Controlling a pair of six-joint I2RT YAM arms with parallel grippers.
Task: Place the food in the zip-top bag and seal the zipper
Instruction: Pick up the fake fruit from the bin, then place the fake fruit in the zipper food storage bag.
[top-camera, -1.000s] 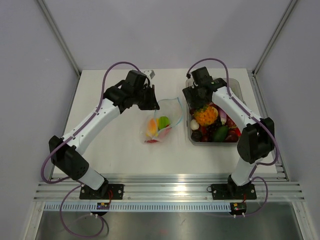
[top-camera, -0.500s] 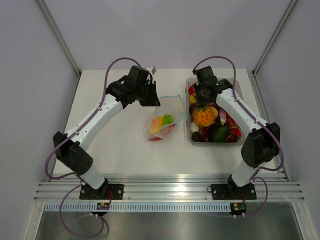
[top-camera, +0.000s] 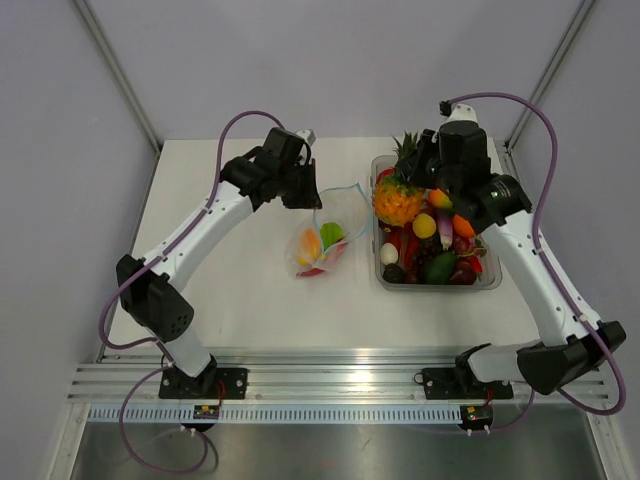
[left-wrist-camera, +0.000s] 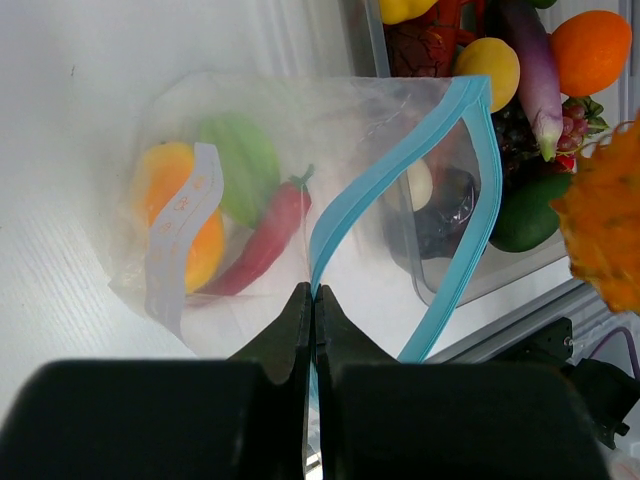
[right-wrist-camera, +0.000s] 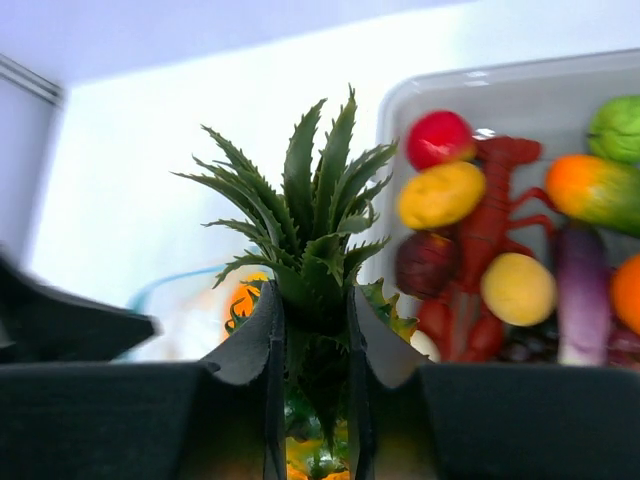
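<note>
Clear zip-top bag (left-wrist-camera: 375, 125), three foods (left-wrist-camera: 265, 235), left jaws pinch zipper (left-wrist-camera: 390, 160), right jaws grip pineapple (top-camera: 397, 200)

This is a robotics lab test cell. Plain grey panels (top-camera: 330, 60) wall in a white table (top-camera: 250, 290), with slanting metal posts (top-camera: 115, 70) at the upper left and upper right of the overhead view. Across the bottom runs an aluminium rail (top-camera: 330, 378) with two arm bases (top-camera: 205, 382) bolted on. Purple cables (top-camera: 497, 96) loop above, and the clear tub (top-camera: 490, 283) at right holds glossy toy food (top-camera: 440, 266).
</note>
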